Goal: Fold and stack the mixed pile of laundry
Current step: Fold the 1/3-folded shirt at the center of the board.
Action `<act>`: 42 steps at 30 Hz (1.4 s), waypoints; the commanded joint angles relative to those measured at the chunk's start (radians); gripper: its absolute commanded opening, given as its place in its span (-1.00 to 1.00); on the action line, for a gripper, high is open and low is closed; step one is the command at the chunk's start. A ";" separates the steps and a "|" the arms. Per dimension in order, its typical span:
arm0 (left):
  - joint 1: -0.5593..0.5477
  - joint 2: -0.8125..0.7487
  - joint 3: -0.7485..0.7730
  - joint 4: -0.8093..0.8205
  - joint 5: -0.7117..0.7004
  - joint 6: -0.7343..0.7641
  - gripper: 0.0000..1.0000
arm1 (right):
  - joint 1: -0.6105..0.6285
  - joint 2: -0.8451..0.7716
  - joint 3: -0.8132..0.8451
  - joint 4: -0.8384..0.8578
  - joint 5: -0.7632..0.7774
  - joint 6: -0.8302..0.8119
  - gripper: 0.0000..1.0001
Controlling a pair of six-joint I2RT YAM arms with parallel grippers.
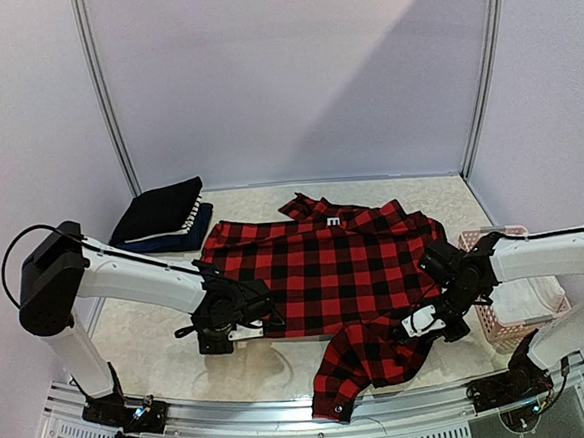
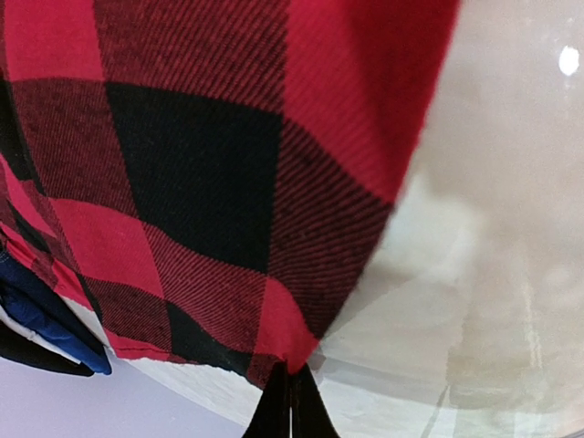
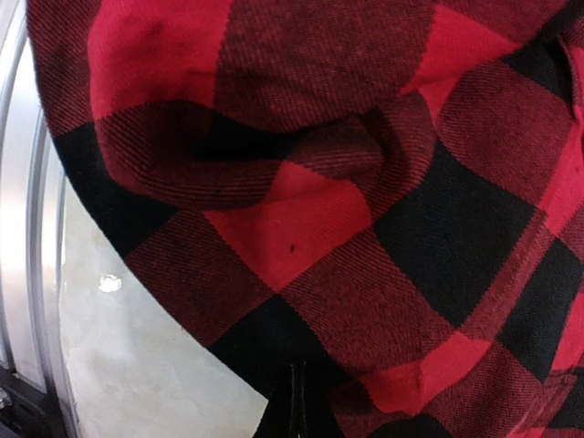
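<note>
— Where is the plaid shirt [image 1: 325, 267] now?
— It lies spread on the table [image 1: 162, 363], between the two grippers. The left gripper [image 2: 290, 411] has its fingers pressed together on a corner of the hem, right at the tips.
— And the right gripper [image 3: 294, 401]?
— Closed also, pinching a fold of the same shirt.
— The pink basket [image 1: 492, 327]?
— Just beside the right fingers, on their outer side. Something pale lies inside; I cannot tell what. The folded dark clothes [image 1: 162, 220] sit well beyond the left fingers.
</note>
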 commanded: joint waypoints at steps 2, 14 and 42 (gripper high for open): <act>-0.002 -0.028 0.011 0.001 -0.060 -0.011 -1.00 | 0.011 -0.110 0.119 -0.124 0.016 0.050 -1.00; 0.007 -0.075 0.029 -0.019 -0.115 -0.020 -1.00 | 0.009 -0.176 0.186 -0.255 -0.065 0.075 -0.20; 0.025 -0.070 0.020 -0.006 -0.128 -0.002 -1.00 | -0.012 -0.110 0.058 -0.137 0.090 -0.091 0.27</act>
